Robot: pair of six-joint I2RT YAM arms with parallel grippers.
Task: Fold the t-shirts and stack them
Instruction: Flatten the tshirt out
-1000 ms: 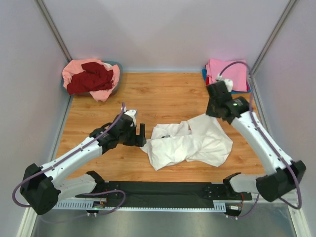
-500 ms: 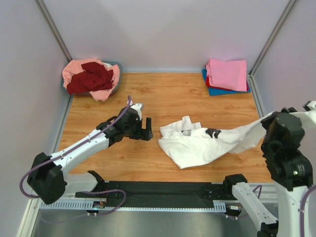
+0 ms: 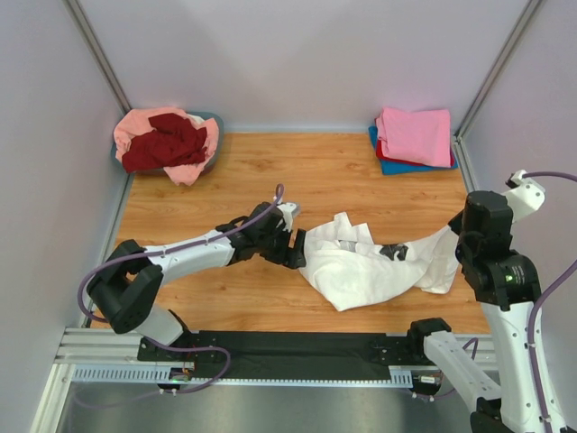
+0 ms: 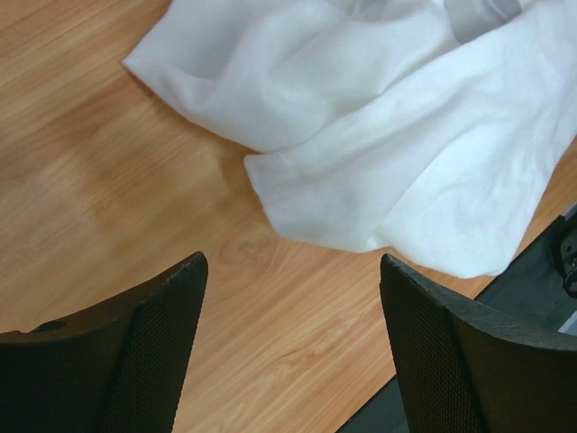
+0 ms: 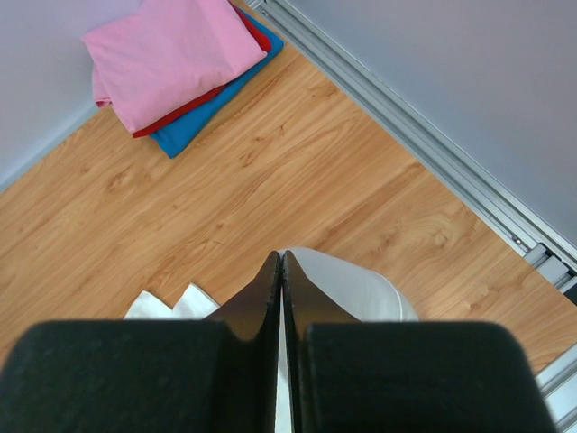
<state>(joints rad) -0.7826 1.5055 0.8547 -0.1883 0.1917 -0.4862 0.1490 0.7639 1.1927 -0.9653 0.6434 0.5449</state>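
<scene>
A large off-white t-shirt point(image 3: 370, 269) with a black print lies crumpled on the wooden table point(image 3: 297, 171), stretched out toward the right. My right gripper point(image 5: 282, 259) is shut on the shirt's right end point(image 5: 356, 287), a thin strip of white cloth pinched between its fingers; in the top view the right gripper point(image 3: 460, 245) sits at the table's right side. My left gripper point(image 3: 295, 249) is open, low over bare wood at the shirt's left edge. In the left wrist view the shirt point(image 4: 388, 135) lies just beyond the left gripper point(image 4: 293, 271), and only bare wood shows between the fingers.
A folded stack of pink, red and blue shirts point(image 3: 415, 135) rests at the back right corner. A grey-blue tub point(image 3: 215, 120) at the back left holds salmon-pink and dark red shirts point(image 3: 167, 142). A black rail point(image 3: 297, 347) runs along the near edge; walls enclose three sides.
The right arm swung from the back of the table to the right side, pulling the shirt's end out that way. The left arm reached right, up to the shirt's left edge.
</scene>
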